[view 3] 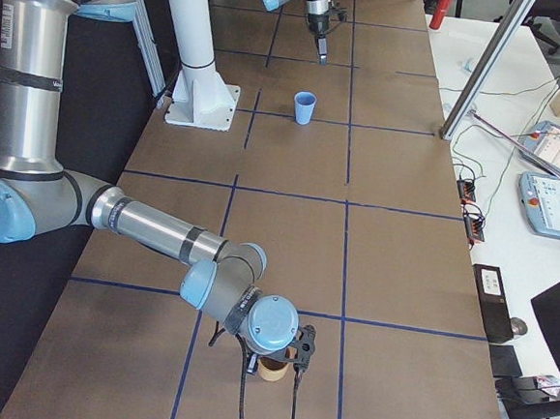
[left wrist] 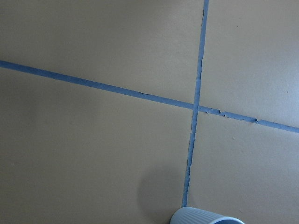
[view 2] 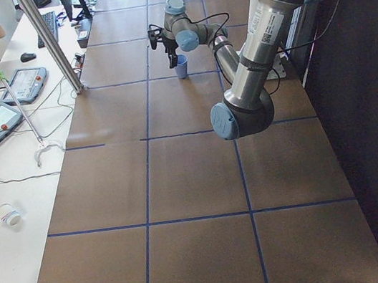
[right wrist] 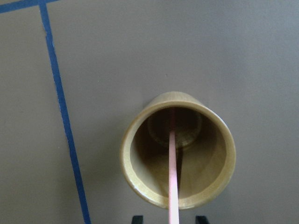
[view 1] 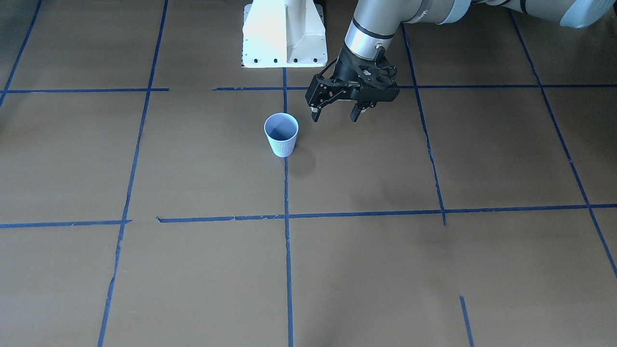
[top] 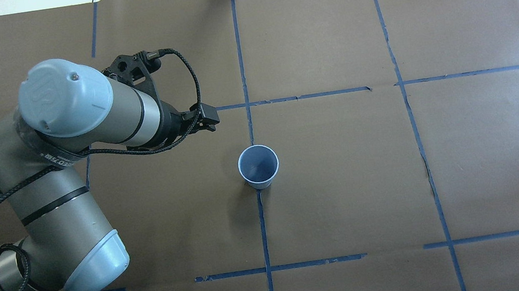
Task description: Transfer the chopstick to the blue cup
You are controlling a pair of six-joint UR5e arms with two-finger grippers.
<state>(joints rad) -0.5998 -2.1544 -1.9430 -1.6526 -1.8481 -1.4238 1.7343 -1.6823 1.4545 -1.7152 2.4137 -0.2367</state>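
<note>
The chopstick [right wrist: 173, 163] is standing inside a tan cup [right wrist: 127, 154], leaning up toward the wrist camera. That cup is sitting near the tabletop's end on the robot's right. You're seeing the right end effector [right wrist: 168, 220] hanging straight over it, fingertips spread well apart either side of the stick and gripping nothing. The blue cup [view 1: 281, 137] is sitting upright and empty on a blue tape line [view 1: 288, 250] around the middle of the tabletop, well apart from the chopstick. Your left end effector [view 1: 335, 117] is hovering just beside the blue cup, on the robot's left of it, jaws wide apart and carrying nothing.
</note>
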